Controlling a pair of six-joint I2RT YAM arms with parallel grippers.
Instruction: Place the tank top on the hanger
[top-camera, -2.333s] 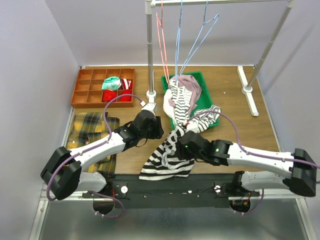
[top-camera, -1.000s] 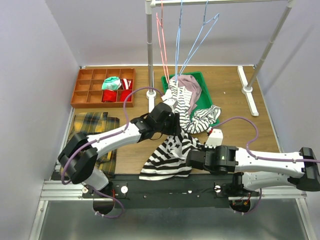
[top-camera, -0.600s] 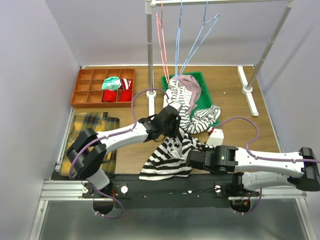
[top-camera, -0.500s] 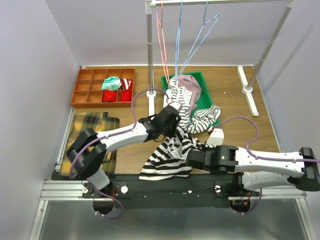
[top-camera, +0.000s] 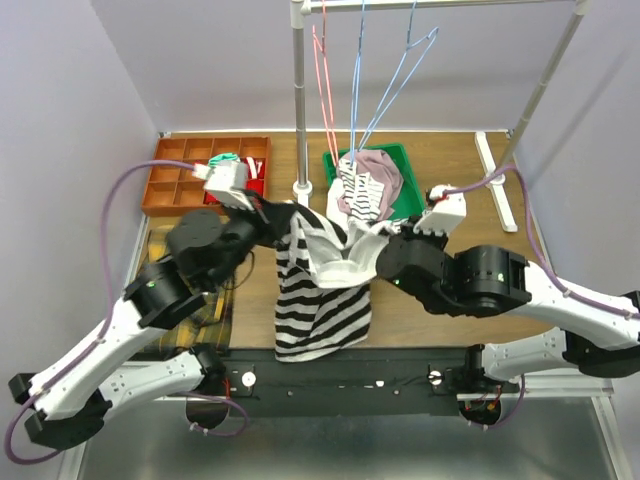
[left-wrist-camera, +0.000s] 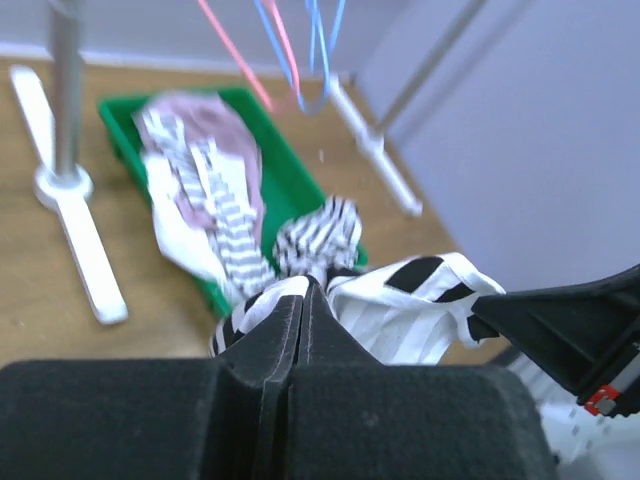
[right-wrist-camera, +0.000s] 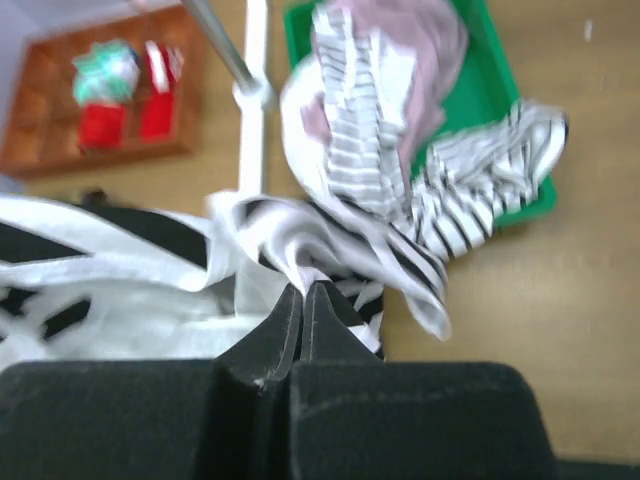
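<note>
The left jaws were clenched on one upper edge of the tank top (top-camera: 322, 295), and the right jaws were clenched on the opposite edge. The garment hung spread between them over the near centre of the wooden bench (top-camera: 470, 185). Beyond it, a green tray (top-camera: 405, 200) held a pink garment (top-camera: 378, 165) and striped cloth. A brown compartment box (top-camera: 170, 180) sat far left. The hanger (top-camera: 356, 80) hung on the far rail. Pale lilac walls (top-camera: 80, 120) enclosed the bench.

Robot lab test cell: plain lilac walls (top-camera: 70, 150), wooden tabletop (top-camera: 450, 155), clothes rail (top-camera: 450, 4).
</note>
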